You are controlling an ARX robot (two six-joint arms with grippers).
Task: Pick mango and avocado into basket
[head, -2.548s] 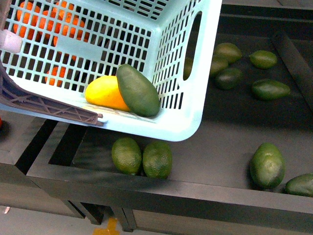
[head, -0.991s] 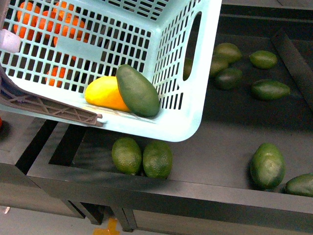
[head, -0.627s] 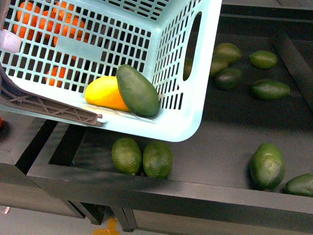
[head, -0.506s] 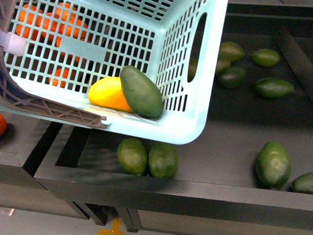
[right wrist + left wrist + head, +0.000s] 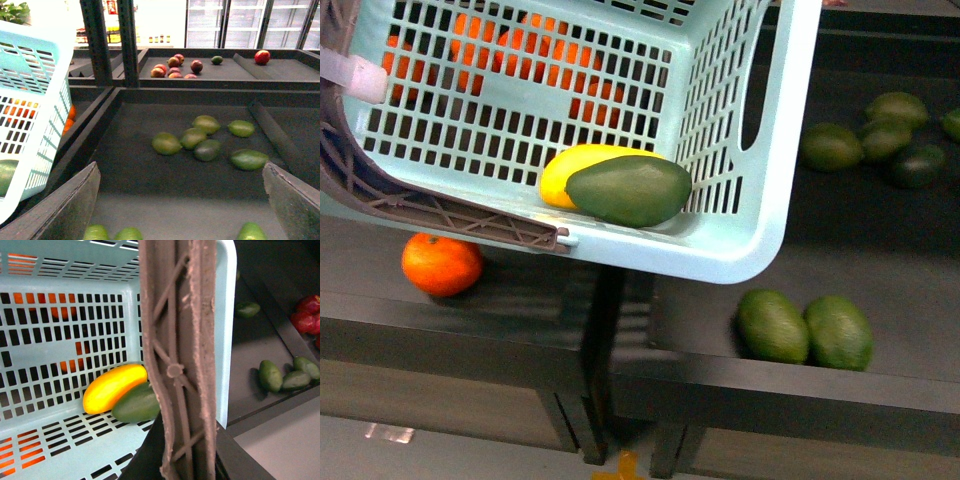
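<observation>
- The right gripper [image 5: 181, 200] has its jaws spread wide, empty, above the dark shelf [image 5: 150, 195].
- The left gripper's fingers are hidden; their state cannot be told.
- The mango [image 5: 582, 164] and avocado [image 5: 628, 191] lie touching inside the basket [image 5: 760, 180].
- A tangerine [image 5: 441, 264] sits below the basket.

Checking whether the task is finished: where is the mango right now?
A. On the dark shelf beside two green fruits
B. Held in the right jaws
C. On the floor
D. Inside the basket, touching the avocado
D: the mango lies inside the basket, touching the avocado in front of it.
</observation>
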